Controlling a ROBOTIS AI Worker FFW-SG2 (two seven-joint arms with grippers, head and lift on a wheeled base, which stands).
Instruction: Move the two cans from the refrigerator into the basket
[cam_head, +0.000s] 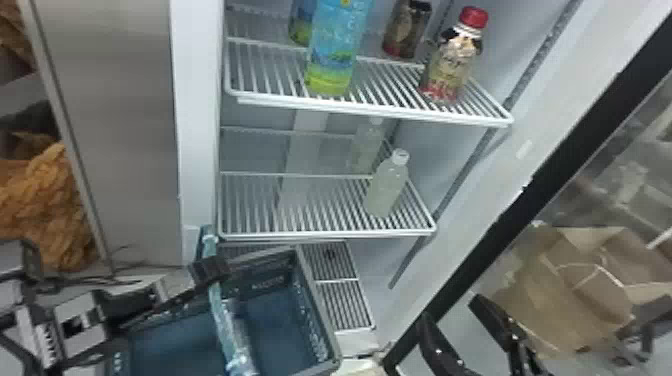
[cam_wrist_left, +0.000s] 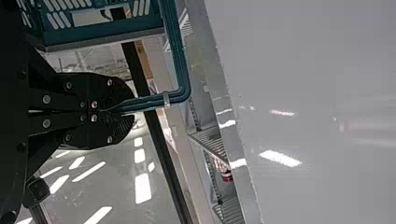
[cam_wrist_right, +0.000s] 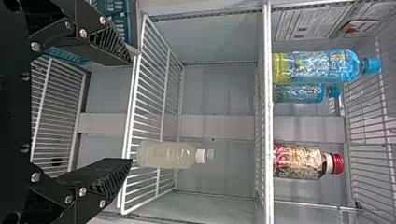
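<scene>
A teal basket (cam_head: 318, 305) sits low in front of an open refrigerator (cam_head: 199, 130), its handle (cam_head: 216, 300) clamped in the left gripper (cam_head: 210, 272). The right gripper (cam_head: 451, 310), fingers apart, faces the shelves: a pale bottle (cam_head: 385, 190) stands on one, with blue bottles (cam_wrist_right: 313, 66) and a red-capped bottle (cam_head: 450, 67) on the shelf above.

An open refrigerator (cam_head: 200, 125), with white inner walls and white wire shelves. Just in front of its lower part, a dark blue-green basket (cam_head: 316, 300), open-topped and slotted along the walls, hanging by its handle from the left claw (cam_head: 210, 270).
</scene>
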